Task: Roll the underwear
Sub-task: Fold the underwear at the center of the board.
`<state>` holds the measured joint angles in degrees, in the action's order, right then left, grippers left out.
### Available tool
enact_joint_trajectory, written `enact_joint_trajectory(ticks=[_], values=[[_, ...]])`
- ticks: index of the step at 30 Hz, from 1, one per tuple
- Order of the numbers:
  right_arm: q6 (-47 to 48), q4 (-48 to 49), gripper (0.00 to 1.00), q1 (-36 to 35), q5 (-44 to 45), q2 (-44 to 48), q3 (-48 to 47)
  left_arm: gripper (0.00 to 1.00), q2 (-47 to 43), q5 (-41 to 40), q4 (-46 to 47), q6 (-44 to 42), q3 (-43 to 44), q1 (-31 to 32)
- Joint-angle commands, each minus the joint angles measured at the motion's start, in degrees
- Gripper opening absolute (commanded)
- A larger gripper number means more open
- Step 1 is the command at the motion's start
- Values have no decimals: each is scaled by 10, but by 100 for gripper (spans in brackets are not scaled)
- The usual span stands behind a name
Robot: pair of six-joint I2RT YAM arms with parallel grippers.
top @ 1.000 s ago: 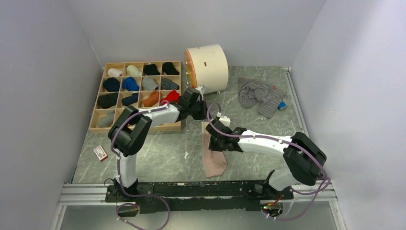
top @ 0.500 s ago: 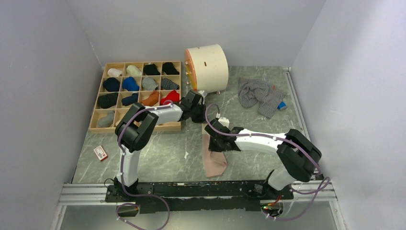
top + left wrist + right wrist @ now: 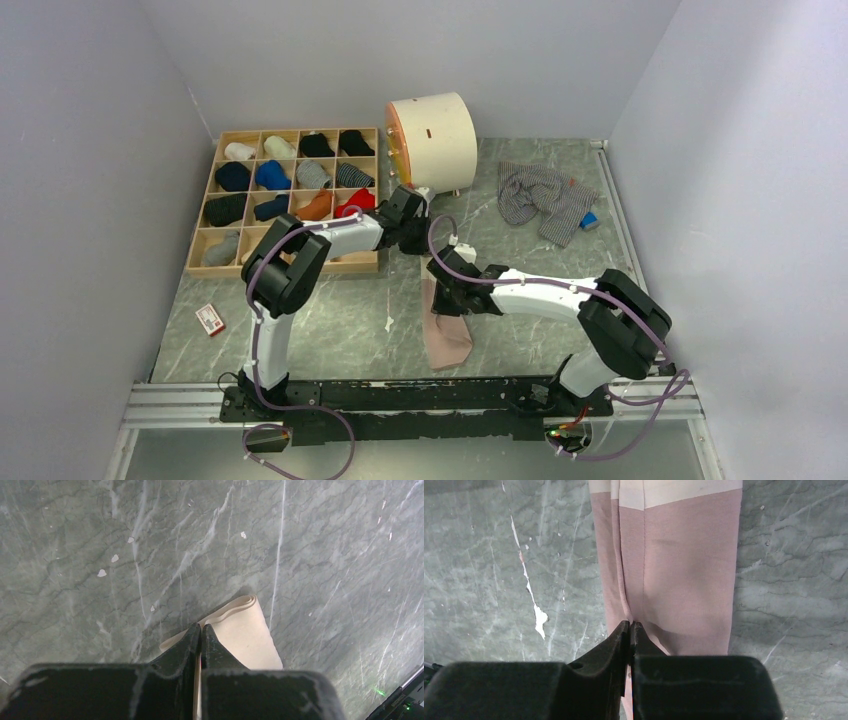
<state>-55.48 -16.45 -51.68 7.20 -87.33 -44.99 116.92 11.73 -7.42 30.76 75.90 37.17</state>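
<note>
1. At the far left, a small red-and-white box (image 3: 210,319) is lying flat on the grey marbled table (image 3: 340,320), well apart from everything else
2. A wooden tray (image 3: 298,131) of sixteen square compartments is sitting at the back left, with one rolled garment showing in each visible cell. The back row is holding white, cream, black and black. The second row is holding navy, blue, grey and black-and-white striped. The third is holding black, dark blue, orange and red. The near row is showing a grey roll in its left cell, and the left arm is hiding the rest
3. The left gripper (image 3: 200,629) is down at the pale banded far end of the pink-beige underwear (image 3: 447,335), fingers pressed together. Whether cloth is caught between them I cannot tell
4. A cream drum (image 3: 432,143) is standing behind, just beside the tray
5. The pink-beige underwear is lying as a long folded strip at the table's middle. The right gripper (image 3: 630,625) is pinching a lengthwise crease of it, fingers nearly touching
6. The grey striped underwear (image 3: 540,200) is lying crumpled at the back right, with a blue block (image 3: 589,220) touching its right edge
</note>
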Motion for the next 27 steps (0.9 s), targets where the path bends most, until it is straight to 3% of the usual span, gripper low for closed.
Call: enact_joint_trajectory(ticks=[1, 27], values=[[5, 13, 9, -1, -20, 8, -14, 5, -8, -25, 10, -9, 4, -3], [15, 19, 10, -2, -19, 29, -12, 5, -72, -41, 9, -19, -21, -10]])
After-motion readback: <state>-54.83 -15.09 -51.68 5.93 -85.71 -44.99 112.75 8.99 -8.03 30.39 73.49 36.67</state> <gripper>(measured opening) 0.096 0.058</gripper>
